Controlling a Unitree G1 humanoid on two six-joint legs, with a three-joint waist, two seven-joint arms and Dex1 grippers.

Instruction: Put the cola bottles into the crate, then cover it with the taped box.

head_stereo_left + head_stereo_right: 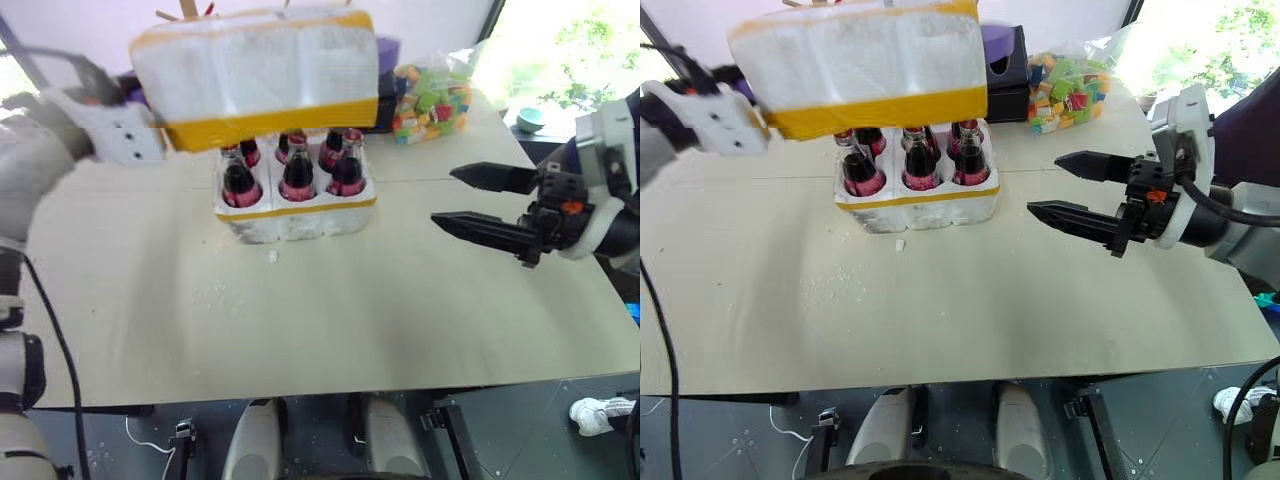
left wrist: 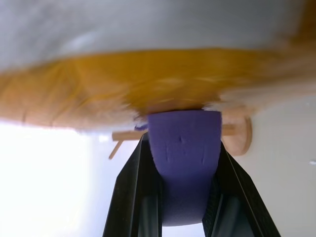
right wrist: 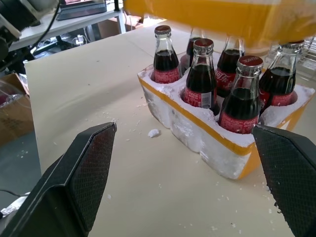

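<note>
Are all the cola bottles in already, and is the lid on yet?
Done: six cola bottles stand in the crate. In hand: the left tool holds the taped box above them. Left: lowering it over the crate. The right tool waits open beside.

The two eye views look forward and steeply down from the robot's head onto the bench [image 1: 300, 330], far enough back to take in most of its top. They sit side by side, so both share the same stretch: the crate [image 1: 296, 212] of cola bottles [image 1: 297, 172] near the far middle, the taped box [image 1: 255, 72] above it, the right gripper [image 1: 1065, 186] reaching in from the right. The right wrist view sits well above the bench, looking slightly down between its own spread fingers [image 3: 79, 173] at that same crate from close by. The left wrist view looks along its closed fingers [image 2: 133, 187], pressed right against the box's yellow tape [image 2: 148, 84].
</note>
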